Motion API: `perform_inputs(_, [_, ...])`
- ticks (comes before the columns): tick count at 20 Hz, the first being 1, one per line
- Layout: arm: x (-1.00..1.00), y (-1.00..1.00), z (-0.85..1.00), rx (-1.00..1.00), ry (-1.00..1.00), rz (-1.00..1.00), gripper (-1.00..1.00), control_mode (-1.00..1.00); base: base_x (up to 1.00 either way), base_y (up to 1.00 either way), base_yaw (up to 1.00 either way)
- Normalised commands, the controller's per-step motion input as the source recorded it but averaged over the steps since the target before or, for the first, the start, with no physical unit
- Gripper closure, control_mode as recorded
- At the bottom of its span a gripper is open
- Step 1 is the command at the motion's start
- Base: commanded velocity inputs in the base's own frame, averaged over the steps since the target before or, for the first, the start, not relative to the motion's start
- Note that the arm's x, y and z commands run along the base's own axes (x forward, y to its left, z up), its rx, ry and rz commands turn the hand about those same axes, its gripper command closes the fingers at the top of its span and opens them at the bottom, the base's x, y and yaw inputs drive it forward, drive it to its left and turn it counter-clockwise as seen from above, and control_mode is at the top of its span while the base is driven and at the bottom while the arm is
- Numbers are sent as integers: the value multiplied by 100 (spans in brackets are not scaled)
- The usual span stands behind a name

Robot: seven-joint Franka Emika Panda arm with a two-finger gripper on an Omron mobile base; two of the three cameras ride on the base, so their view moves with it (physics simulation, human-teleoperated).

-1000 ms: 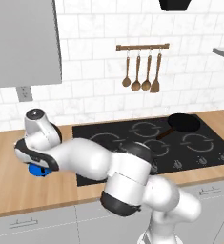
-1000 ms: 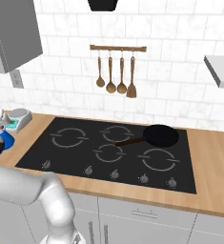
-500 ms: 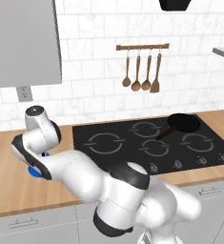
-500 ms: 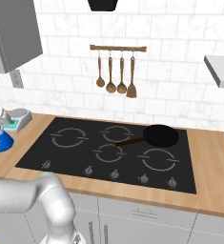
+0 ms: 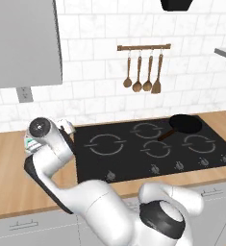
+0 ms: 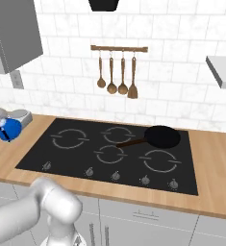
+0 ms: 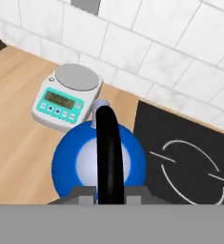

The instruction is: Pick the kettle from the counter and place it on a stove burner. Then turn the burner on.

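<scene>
Step in hand: carrying the small bright-blue round kettle [image 7: 99,162] toward the cooktop. The two-finger gripper [image 7: 109,194] pinches its thin black handle, apparently above the light-brown wooden counter [image 7: 18,143]. Next: travel toward 3 o'clock to the large white-outlined burner circle [image 7: 192,171]. Hand view alone shows the grip; right base view shows the kettle beside the grey scale [image 6: 18,116].

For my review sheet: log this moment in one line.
phase: lift | hand: gripping kettle handle | kettle: beside scale, left of cooktop | burner: bare

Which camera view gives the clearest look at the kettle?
The hand view: the blue kettle sits close up, its black handle upright. The right base view shows it small at the left edge. In the left base view the arm hides it.
</scene>
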Motion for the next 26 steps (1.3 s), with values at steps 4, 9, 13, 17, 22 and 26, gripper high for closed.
perform_inputs(4, [-2, -99, 22, 0, -47, -1, 100, -100, 0, 0, 0])
perform_inputs(9, [26, -100, 12, 1, -7, -9, 100, -100, 0, 0, 0])
perform_inputs(13, [74, -100, 16, 7, 31, -20, 100, -100, 0, 0, 0])
perform_inputs(17, [100, -40, 0, 1, 62, -17, 100, -100, 0, 0, 0])
perform_inputs(22, [33, -2, -8, 0, 23, -1, 100, -100, 0, 0, 0])
perform_inputs(26, [42, -8, -34, -4, 3, 0, 100, -100, 0, 0, 0])
